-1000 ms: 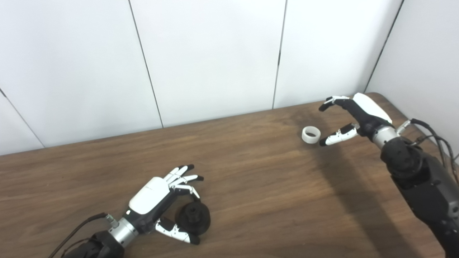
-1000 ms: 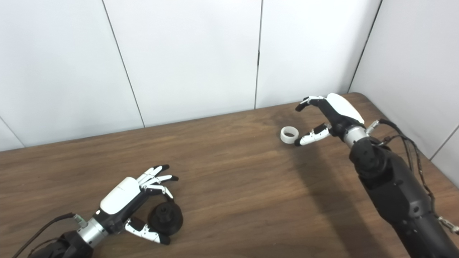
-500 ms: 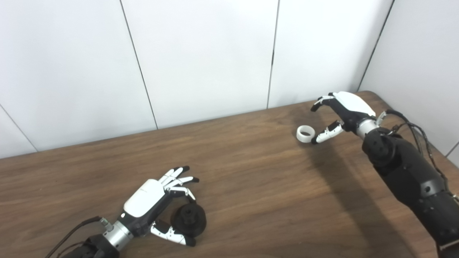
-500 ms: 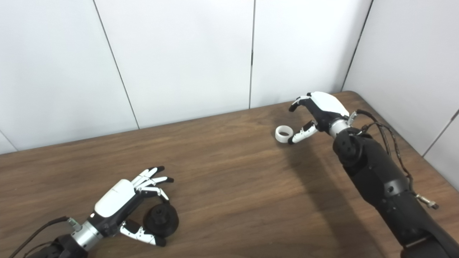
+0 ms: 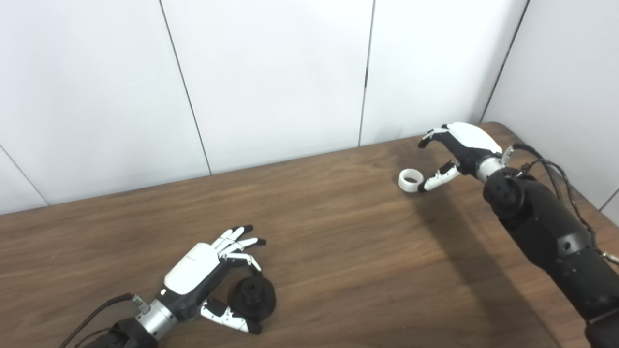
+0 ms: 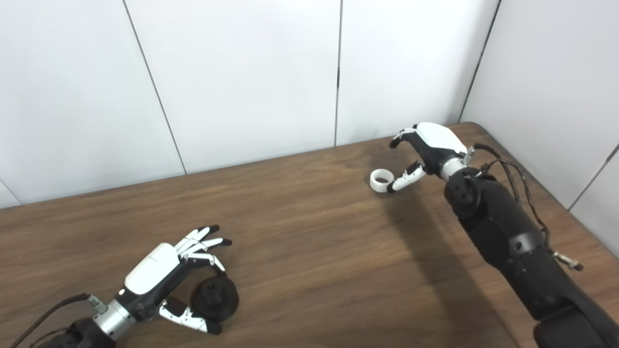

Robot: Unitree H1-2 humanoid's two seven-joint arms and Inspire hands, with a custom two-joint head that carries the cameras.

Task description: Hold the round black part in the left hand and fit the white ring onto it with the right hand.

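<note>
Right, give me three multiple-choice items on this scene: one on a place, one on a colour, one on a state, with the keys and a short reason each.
1. Where does the white ring lie?
A. on the table, far right, beside the right hand
B. in the left hand
C. on top of the black part

2. What colour is the table?
A. white
B. dark brown wood
C. green

3. How is the left hand placed?
A. flat on the wall
B. lifted high, holding the ring
C. low on the table, fingers curved around the round black part

Answers: 1 A, the ring sits on the wood by the thumb tip of the open right hand. 2 B, brown grain shows everywhere. 3 C, fingers and thumb flank the part, which rests on the table; a firm grip cannot be confirmed.
</note>
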